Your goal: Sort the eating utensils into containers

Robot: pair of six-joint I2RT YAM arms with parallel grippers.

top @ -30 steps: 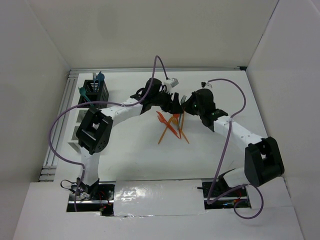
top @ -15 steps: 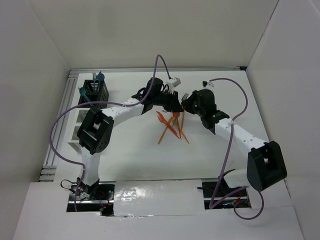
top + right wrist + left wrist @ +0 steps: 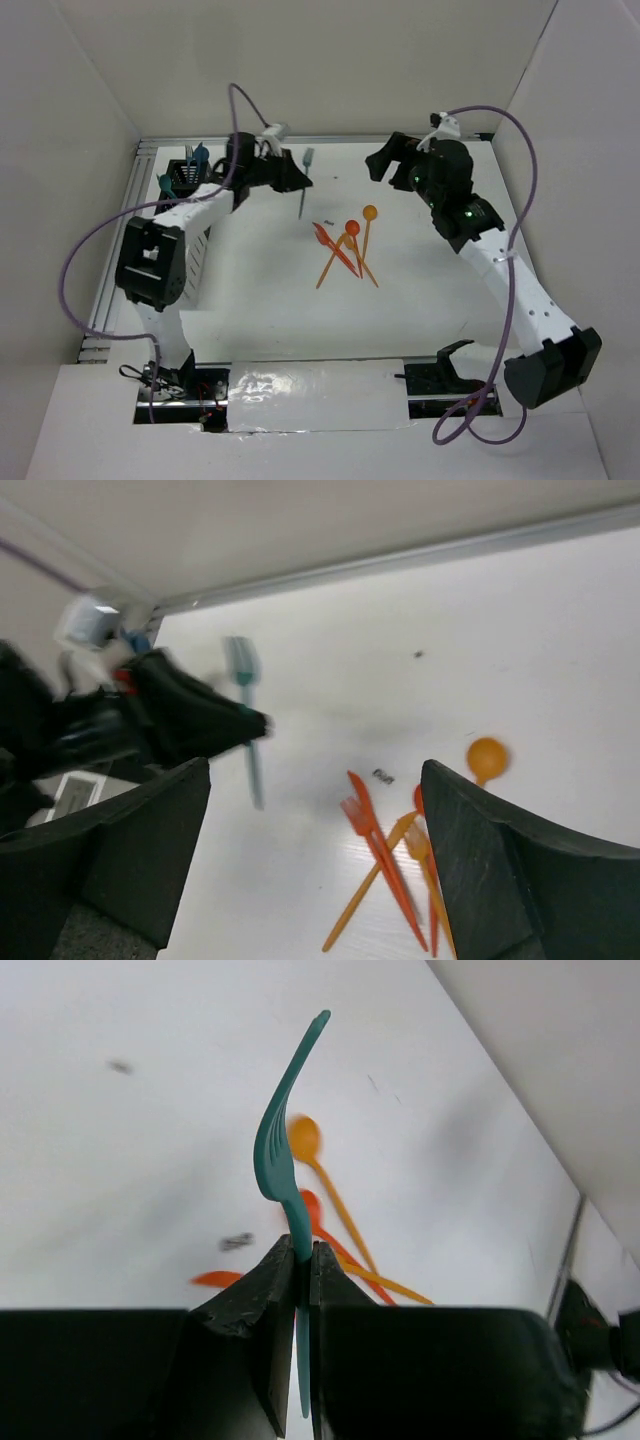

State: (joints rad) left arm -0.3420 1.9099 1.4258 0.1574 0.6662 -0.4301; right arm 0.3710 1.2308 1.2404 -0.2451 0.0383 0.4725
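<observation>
Three white walls (image 3: 320, 70) close in a white table (image 3: 260, 300), with a metal rail frame (image 3: 110, 270) running along its left and far edges. At mid-table lies the orange heap (image 3: 345, 252), a loose cross of forks, knives and two round-bowled spoons, and I place everything else from it. Well left of the heap and farther back stands the black mesh bin (image 3: 195, 182), with teal utensils (image 3: 198, 153) upright in it. My left arm (image 3: 150, 262) lies across most of the white compartments (image 3: 198, 255) nearer than that bin, so I cannot tell what they hold. My left gripper (image 3: 297, 182) hangs just left of the heap and beyond it, fingers pressed together on the handle of a teal fork (image 3: 308, 158), held clear of the table. My right gripper (image 3: 316, 765) is beyond the heap to the right, fingers spread wide with nothing between them. Only the left wrist camera shows the clamp up close: the fork stands upright, tines high and curved, the heap blurred behind it. The right wrist camera shows a small dark speck (image 3: 383, 775) on the table just beyond the heap.
</observation>
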